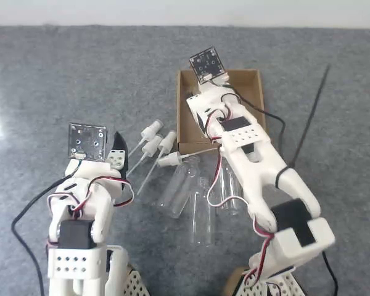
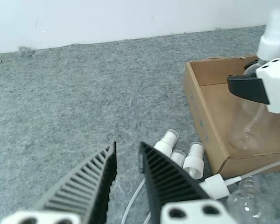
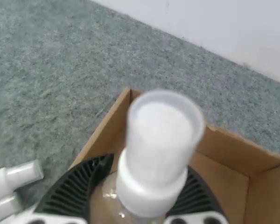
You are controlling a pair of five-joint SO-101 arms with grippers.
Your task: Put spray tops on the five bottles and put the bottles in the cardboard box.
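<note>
My right gripper [image 3: 142, 186] is shut on a clear bottle [image 2: 252, 116] fitted with a white spray top [image 3: 161, 135], held upright over the open cardboard box [image 1: 253, 86]. The left wrist view shows that bottle inside the box [image 2: 210, 88], with the right gripper's black finger [image 2: 247, 86] against its neck. My left gripper [image 2: 128, 151] hovers open and holds nothing, just short of several loose spray tops [image 1: 157, 143] with long tubes. Several clear uncapped bottles [image 1: 200, 206] lie on the carpet between the arms.
Grey carpet [image 1: 80, 80] covers the floor, with open room to the left of the box. A white wall [image 2: 107, 18] runs along the far edge. A thin dark strip juts from my right arm to the right of the box.
</note>
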